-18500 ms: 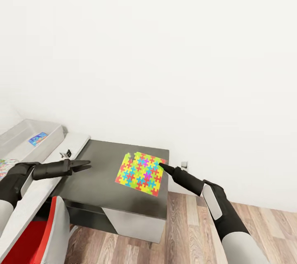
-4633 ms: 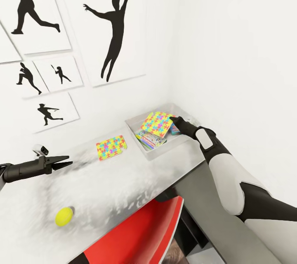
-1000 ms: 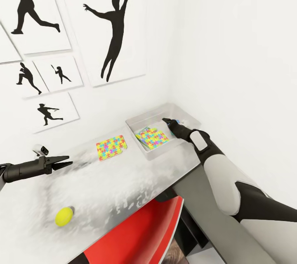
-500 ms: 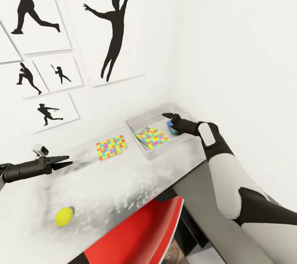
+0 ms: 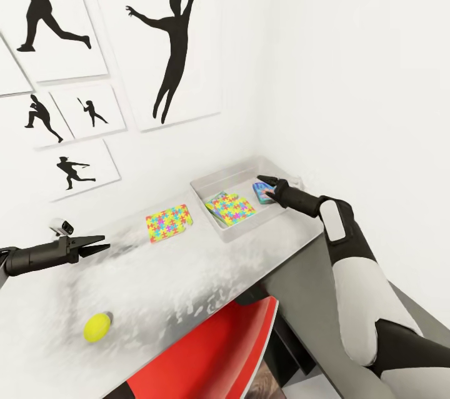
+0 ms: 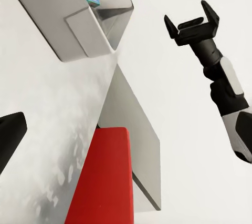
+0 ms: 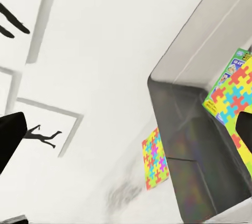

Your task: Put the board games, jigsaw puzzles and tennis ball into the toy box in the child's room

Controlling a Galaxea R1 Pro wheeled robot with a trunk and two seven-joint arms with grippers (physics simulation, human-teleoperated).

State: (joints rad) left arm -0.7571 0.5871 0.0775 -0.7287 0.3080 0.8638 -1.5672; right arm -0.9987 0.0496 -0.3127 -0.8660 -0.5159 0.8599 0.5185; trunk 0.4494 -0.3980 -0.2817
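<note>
The light grey toy box [image 5: 201,185] stands at the table's [image 5: 187,274] far right end. Inside it lies one jigsaw puzzle [image 5: 234,208] on top of a green-edged board game [image 7: 231,74], with a bluish board game [image 5: 260,192] at the box's right end. My right gripper [image 5: 265,187] hovers open and empty just above that bluish game. The other jigsaw puzzle [image 5: 169,222] lies on the table left of the box. The tennis ball [image 5: 97,326] rests near the table's front left. My left gripper [image 5: 100,241] is open and empty, above the table's left side.
A red chair [image 5: 206,355] is tucked under the table's front edge. A lower dark grey side unit [image 5: 300,299] stands right of the table beneath my right arm. Black silhouette posters [image 5: 175,43] hang on the white wall behind.
The jigsaw puzzle, held over the toy box earlier, now lies flat inside. Over the last second my right gripper has drawn back to the right. The left arm has not moved.
</note>
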